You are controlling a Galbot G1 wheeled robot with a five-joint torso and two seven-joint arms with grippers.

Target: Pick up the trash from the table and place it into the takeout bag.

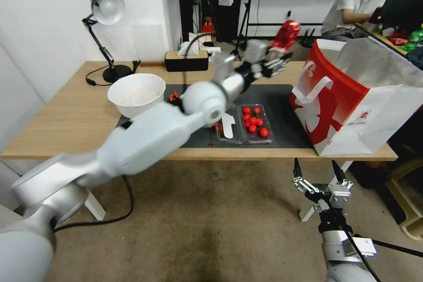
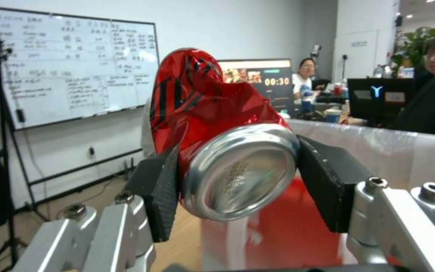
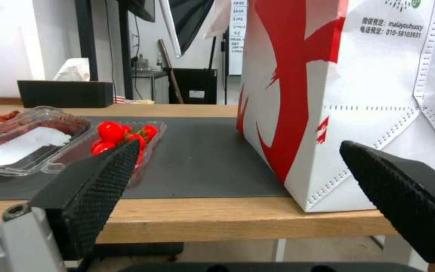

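Observation:
My left gripper (image 1: 282, 55) is shut on the crushed red can (image 1: 285, 35), held in the air above the far side of the table (image 1: 66, 119), just left of the takeout bag's open top. In the left wrist view the can (image 2: 212, 128) sits clamped between the two black pads (image 2: 164, 189), its silver end facing the camera. The takeout bag (image 1: 352, 105), red side with white handle, stands at the table's right end on the dark mat (image 1: 282, 105); it also appears in the right wrist view (image 3: 328, 94). My right gripper (image 1: 319, 172) hangs open in front of the table's front edge, nothing between its fingers.
A large white bowl (image 1: 136, 93) stands at the mat's left end. A clear tray of cherry tomatoes (image 1: 253, 123) lies mid-mat, beside an open clear lid (image 1: 229, 125). A desk lamp (image 1: 103, 31) and a black tissue box (image 1: 186, 59) stand along the back edge.

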